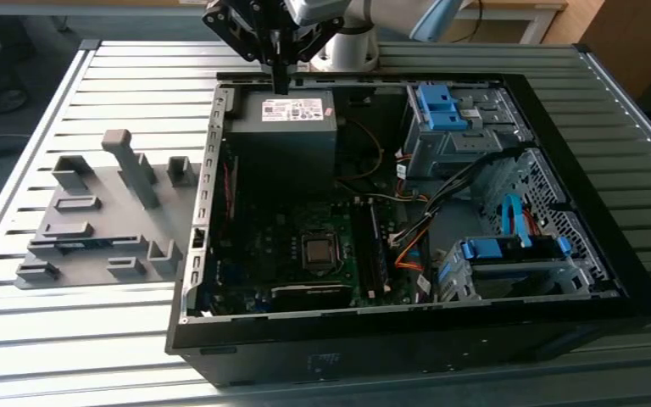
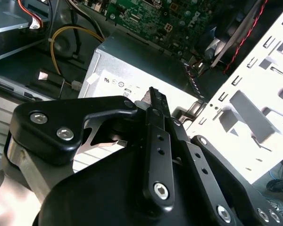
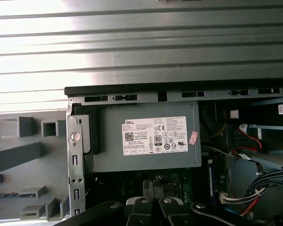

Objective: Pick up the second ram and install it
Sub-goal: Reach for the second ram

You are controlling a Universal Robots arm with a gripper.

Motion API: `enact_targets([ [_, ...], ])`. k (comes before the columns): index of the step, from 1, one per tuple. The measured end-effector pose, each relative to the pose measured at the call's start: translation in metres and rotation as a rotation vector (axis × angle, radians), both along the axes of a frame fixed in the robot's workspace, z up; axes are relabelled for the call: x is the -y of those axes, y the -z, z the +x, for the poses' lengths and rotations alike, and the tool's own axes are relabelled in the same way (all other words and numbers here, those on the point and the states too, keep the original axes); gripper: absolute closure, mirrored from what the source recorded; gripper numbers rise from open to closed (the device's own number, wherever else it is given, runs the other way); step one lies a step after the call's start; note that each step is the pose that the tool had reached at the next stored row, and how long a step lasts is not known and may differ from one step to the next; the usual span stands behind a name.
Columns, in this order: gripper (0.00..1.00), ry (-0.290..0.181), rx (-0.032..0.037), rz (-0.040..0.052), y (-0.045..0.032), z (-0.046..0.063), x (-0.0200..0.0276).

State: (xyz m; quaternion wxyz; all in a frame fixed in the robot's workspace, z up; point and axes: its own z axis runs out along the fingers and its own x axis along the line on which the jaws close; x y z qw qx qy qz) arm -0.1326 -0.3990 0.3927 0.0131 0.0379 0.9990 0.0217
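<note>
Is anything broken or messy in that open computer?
Nothing looks broken or spilled. The computer case lies open on the table, its wires tucked inside. The grey fixture sits flat beside it, on the exterior view's left. The hand hangs shut above the power supply, holding nothing.

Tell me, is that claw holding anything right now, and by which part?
Nothing that shows. The claw hangs above the grey power supply box, its fingers pressed together with nothing between them.
</note>
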Motion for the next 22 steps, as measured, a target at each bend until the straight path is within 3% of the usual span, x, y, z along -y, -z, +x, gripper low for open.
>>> enact_targets([
  [22,0.89,0.000,-0.0015,0.0001,0.0015,-0.0065,0.0000],
])
